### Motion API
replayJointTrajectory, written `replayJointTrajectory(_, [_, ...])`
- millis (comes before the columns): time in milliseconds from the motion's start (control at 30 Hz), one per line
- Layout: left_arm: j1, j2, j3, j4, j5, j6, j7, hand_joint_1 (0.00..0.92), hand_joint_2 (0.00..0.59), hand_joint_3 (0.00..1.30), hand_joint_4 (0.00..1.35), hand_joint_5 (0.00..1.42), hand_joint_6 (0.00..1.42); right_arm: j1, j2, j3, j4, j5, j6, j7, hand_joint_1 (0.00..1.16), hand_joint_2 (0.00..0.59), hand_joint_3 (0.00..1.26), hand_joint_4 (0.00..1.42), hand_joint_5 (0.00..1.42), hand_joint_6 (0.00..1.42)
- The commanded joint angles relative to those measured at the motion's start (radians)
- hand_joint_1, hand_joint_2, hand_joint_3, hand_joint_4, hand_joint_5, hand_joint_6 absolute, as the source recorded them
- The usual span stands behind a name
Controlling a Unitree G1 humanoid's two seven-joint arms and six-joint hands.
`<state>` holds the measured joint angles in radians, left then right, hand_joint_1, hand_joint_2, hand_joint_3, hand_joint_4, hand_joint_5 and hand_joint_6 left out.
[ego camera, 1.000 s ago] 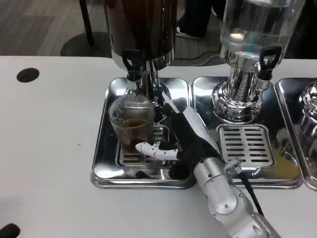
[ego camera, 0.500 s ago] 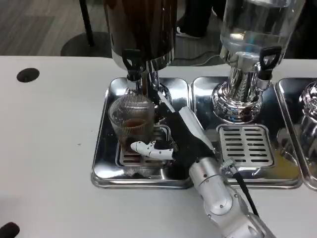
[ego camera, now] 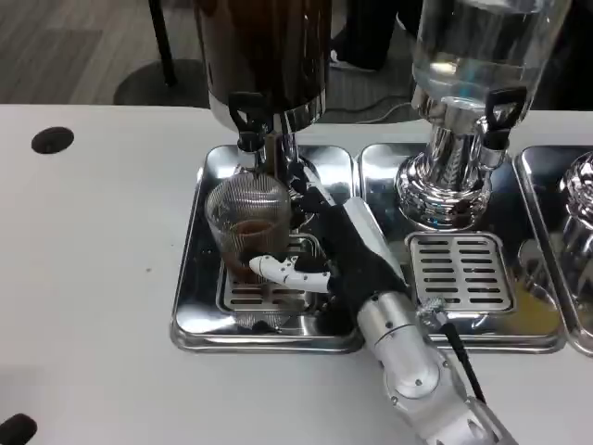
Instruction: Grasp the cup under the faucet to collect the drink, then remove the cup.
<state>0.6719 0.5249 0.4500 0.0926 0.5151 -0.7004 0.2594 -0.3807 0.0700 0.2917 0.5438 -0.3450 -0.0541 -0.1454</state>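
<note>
A ribbed clear cup [ego camera: 246, 230] with a little brown drink in it stands on the drip grille below the black faucet [ego camera: 247, 118] of the dark drink dispenser [ego camera: 264, 56]. My right hand [ego camera: 332, 248] reaches in from the lower right and wraps the cup's right side; its thumb [ego camera: 283, 270] lies across the cup's lower front, and other fingers go behind the cup. The cup is upright. No stream of liquid is visible from the faucet.
The cup's steel drip tray [ego camera: 190, 297] sits on the white table [ego camera: 93, 260]. A clear water dispenser [ego camera: 463, 102] stands on a second tray [ego camera: 528, 320] to the right. A third tray edge [ego camera: 574, 204] shows far right. A dark hole [ego camera: 52, 140] marks the table's left.
The right hand shifted a little toward the cup then back up; its thumb now lies slightly higher across the cup's front. The cup has stayed under the faucet.
</note>
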Motion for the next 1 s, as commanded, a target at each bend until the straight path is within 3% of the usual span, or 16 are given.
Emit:
replayJointTrajectory(33, [0.000, -0.003, -0.008, 0.011, -0.004, -0.005, 0.005, 0.000, 0.038, 0.00, 0.00, 0.00, 0.00, 0.006, 0.004, -0.006, -0.012, 0.005, -0.017, -0.010, 0.86, 0.187, 0.03, 0.07, 0.07, 0.00])
replayJointTrajectory(1000, [-0.007, -0.008, -0.015, 0.008, 0.003, 0.000, 0.005, 0.000, 0.044, 0.00, 0.00, 0.00, 0.00, 0.021, 0.008, 0.012, -0.038, -0.003, 0.008, -0.003, 0.87, 0.178, 0.03, 0.05, 0.07, 0.00])
